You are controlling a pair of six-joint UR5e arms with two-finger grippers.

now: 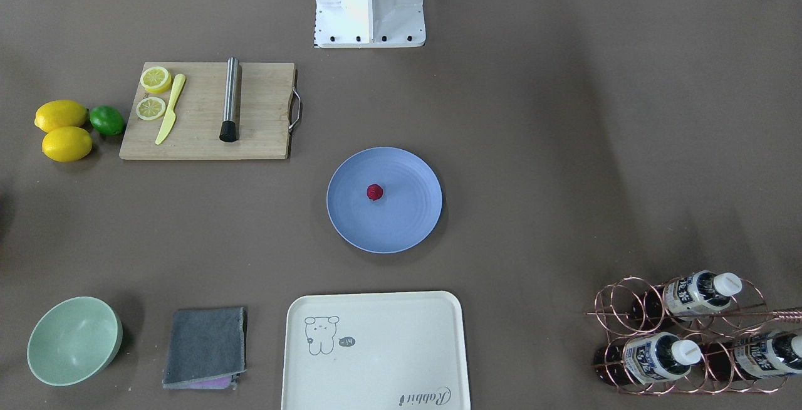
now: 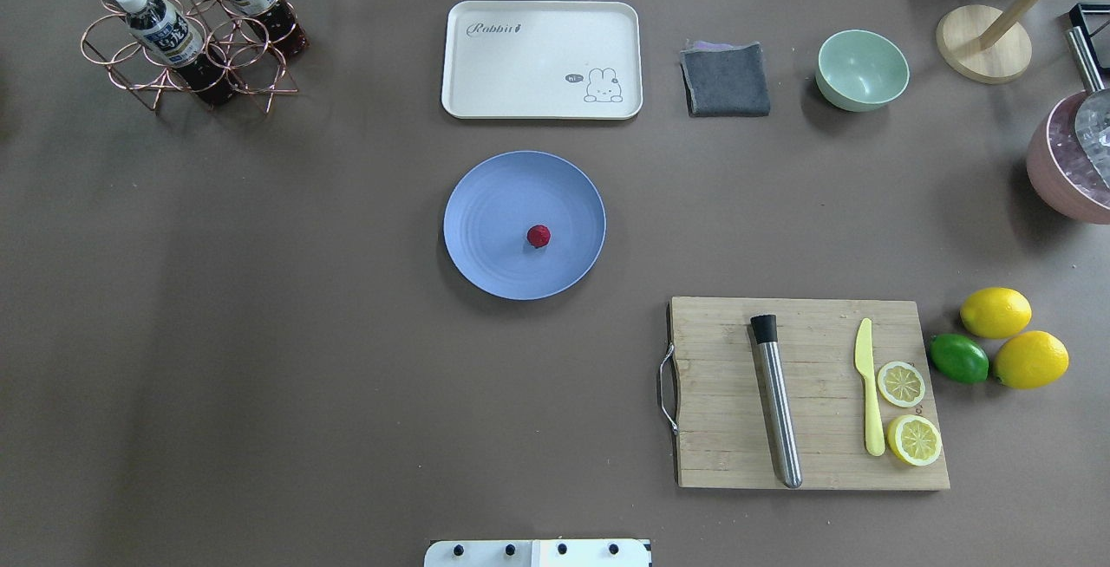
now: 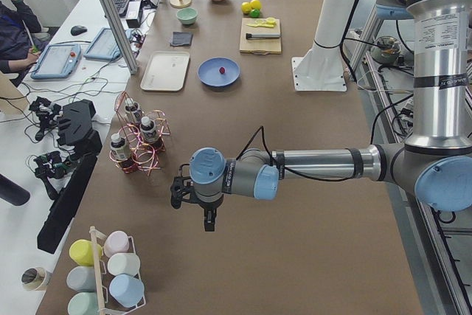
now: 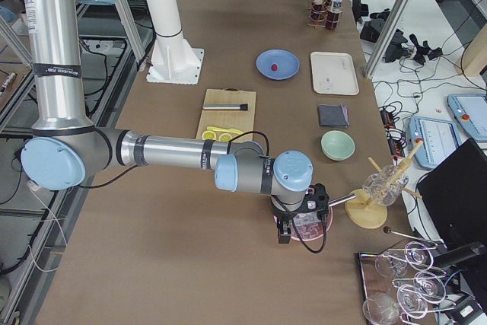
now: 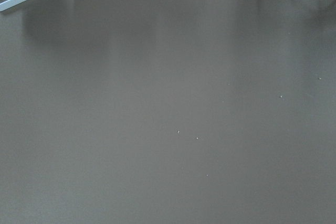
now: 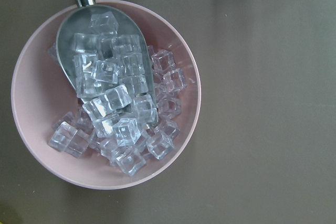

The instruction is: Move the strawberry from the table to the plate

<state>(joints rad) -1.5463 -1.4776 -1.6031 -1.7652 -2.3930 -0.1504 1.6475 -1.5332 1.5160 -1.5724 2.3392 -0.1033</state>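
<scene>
The small dark-red strawberry (image 1: pixel 374 192) (image 2: pixel 538 236) lies near the middle of the round blue plate (image 1: pixel 401 222) (image 2: pixel 494 220), which sits on the grey-brown table (image 1: pixel 564 178). Nothing touches the fruit. Both arms are far from the plate, one at each end of the table. The left gripper (image 3: pixel 209 219) hangs over bare table near the bottle rack and shows only in the left side view. The right gripper (image 4: pixel 283 235) hovers above a pink bowl of ice and shows only in the right side view. I cannot tell whether either gripper is open or shut.
A cream tray (image 2: pixel 542 60), grey cloth (image 2: pixel 726 79) and mint bowl (image 2: pixel 862 69) line the far edge. A cutting board (image 2: pixel 728 446) holds a steel muddler, yellow knife and lemon slices; lemons and a lime (image 2: pixel 958 358) lie beside it. Copper bottle rack (image 2: pixel 186 38) far left; pink ice bowl (image 6: pixel 105 95) under the right wrist.
</scene>
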